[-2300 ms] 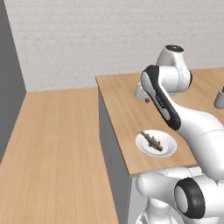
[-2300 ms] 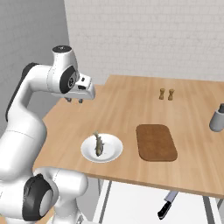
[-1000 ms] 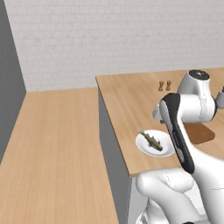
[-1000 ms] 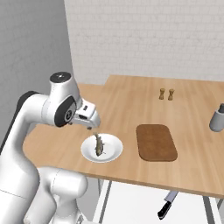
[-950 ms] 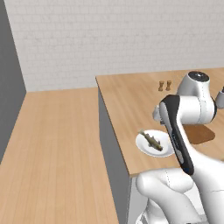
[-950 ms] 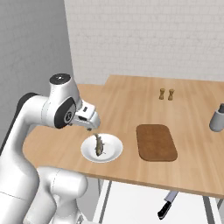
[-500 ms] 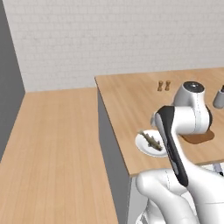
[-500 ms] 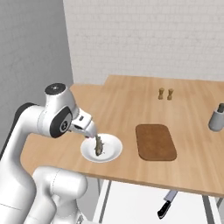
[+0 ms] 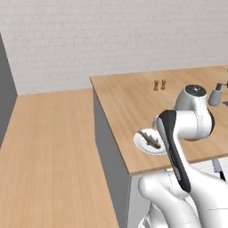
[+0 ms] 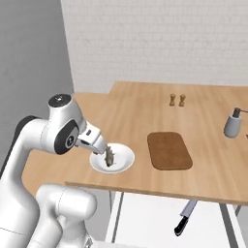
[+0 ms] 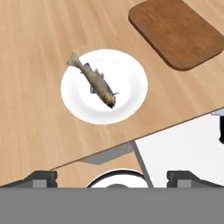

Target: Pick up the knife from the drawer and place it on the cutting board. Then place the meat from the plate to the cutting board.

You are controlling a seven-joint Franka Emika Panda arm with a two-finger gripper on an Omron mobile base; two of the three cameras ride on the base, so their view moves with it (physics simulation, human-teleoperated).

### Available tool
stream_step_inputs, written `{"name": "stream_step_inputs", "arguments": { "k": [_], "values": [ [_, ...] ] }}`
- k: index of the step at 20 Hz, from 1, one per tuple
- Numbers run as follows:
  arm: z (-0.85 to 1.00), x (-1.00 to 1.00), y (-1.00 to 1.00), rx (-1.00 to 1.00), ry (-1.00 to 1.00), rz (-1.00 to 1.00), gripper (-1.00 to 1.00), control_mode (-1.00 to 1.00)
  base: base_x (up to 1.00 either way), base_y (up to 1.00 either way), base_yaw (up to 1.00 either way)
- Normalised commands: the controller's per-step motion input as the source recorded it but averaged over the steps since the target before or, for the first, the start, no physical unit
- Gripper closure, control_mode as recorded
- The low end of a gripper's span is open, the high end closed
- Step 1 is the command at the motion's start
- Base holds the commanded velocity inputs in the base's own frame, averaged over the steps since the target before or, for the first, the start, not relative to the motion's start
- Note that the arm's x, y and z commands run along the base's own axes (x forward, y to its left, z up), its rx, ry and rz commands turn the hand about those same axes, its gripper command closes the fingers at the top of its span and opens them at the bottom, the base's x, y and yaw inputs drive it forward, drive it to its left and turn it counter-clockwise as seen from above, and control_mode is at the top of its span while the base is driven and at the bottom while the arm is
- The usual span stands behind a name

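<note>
**Knife Not Yet Collected; Gripper Empty Above the Plate**

Wooden countertop [image 10: 145, 116] runs out from a white brick wall, with the white drawer [image 10: 160, 220] pulled open below its front edge. Inspection finds the knife [image 10: 185, 216] lying in that drawer, black handle toward the viewer, at about 5 o'clock from the cutting board [image 10: 168, 150]. The board is bare. The fish [image 11: 94, 84] lies diagonally on the white plate [image 11: 127, 70], tail toward 10 o'clock in the hand view, and the plate sits near the counter's front edge, at 9 o'clock from the board in the right base view.

The gripper [image 10: 99, 145] hangs over the plate's near rim, jaws spread wide and holding nothing.

Judgement: the first step, fetching the knife, is in hand and unfinished. The next move calls for the hand to travel toward 4 o'clock, clear the counter lip, and descend into the drawer with the jaws across the handle.

Clearances: the drawer interior looks open around the knife. A grey dispenser bottle [image 10: 234, 123] and two small shakers [image 10: 177, 100] stand well apart from the route. The counter edge overhanging the drawer is the main obstruction.
</note>
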Motion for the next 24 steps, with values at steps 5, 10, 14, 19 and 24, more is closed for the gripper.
{"name": "stream_step_inputs", "arguments": {
  "k": [5, 10, 14, 19, 24],
  "values": [
    [0.0, 0.0, 0.0, 0.0, 0.0, 0.0, -1.0, 1.0, -0.4, 0.34, -0.21],
    [0.0, 0.0, 0.0, 0.0, 0.0, 0.0, -1.0, 1.0, -0.05, 0.13, -0.48],
    [0.0, 0.0, 0.0, 0.0, 0.0, 0.0, -1.0, 1.0, 0.0, 0.15, -0.57],
    [0.0, 0.0, 0.0, 0.0, 0.0, 0.0, -1.0, 1.0, 0.0, 0.51, -0.57],
    [0.0, 0.0, 0.0, 0.0, 0.0, 0.0, -1.0, 1.0, 0.07, 0.74, -0.49]
  ]
}}
